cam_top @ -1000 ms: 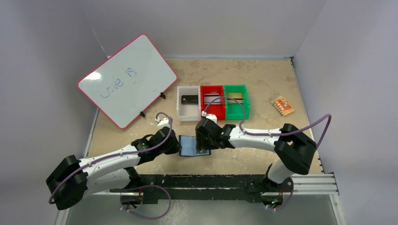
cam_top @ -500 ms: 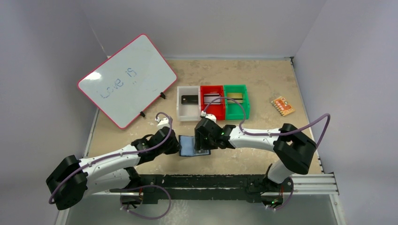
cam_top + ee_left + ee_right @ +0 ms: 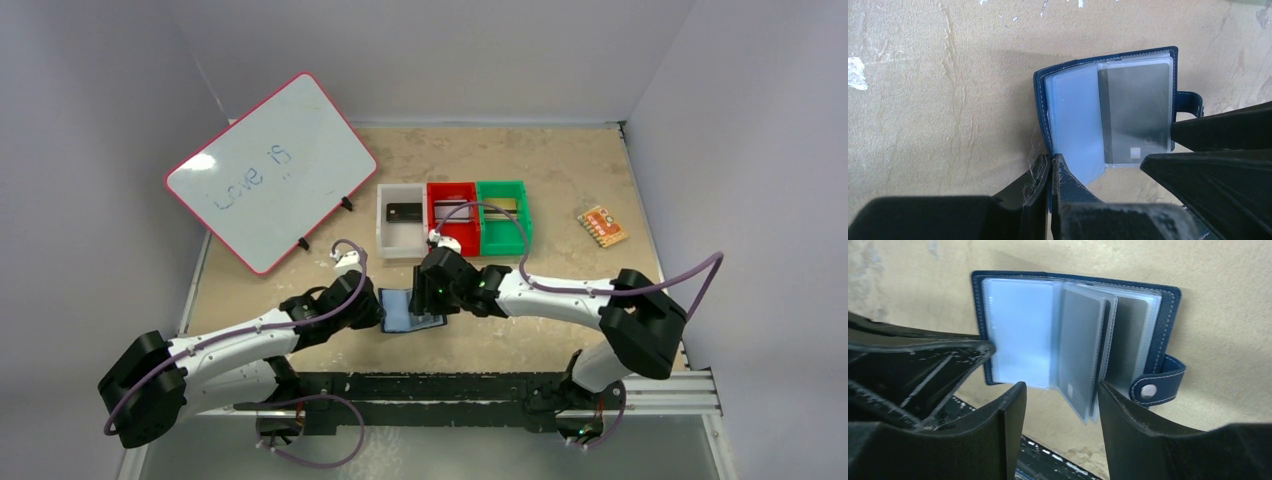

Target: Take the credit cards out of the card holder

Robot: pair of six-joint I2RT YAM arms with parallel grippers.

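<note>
The navy card holder [image 3: 398,312] lies open on the table, its pale blue plastic sleeves showing [image 3: 1018,330]. My left gripper [image 3: 1052,162] is shut on the outer edge of its left cover [image 3: 1073,120]. A grey credit card [image 3: 1135,110] sits in a sleeve that stands partly lifted [image 3: 1080,345]. My right gripper [image 3: 1060,390] is open, and the low end of that lifted sleeve hangs between its fingers, close to the right one. The snap tab [image 3: 1153,387] sticks out on the right. In the top view the right gripper [image 3: 432,303] covers the holder's right half.
White [image 3: 384,232], red [image 3: 470,240] and green [image 3: 522,230] bins stand in a row behind the holder, each with a card in it. A whiteboard [image 3: 270,170] leans at the back left. An orange patterned piece [image 3: 602,226] lies at the right.
The right arm's elbow has swung to the right and its wrist has turned slightly over the holder. The left arm holds still.
</note>
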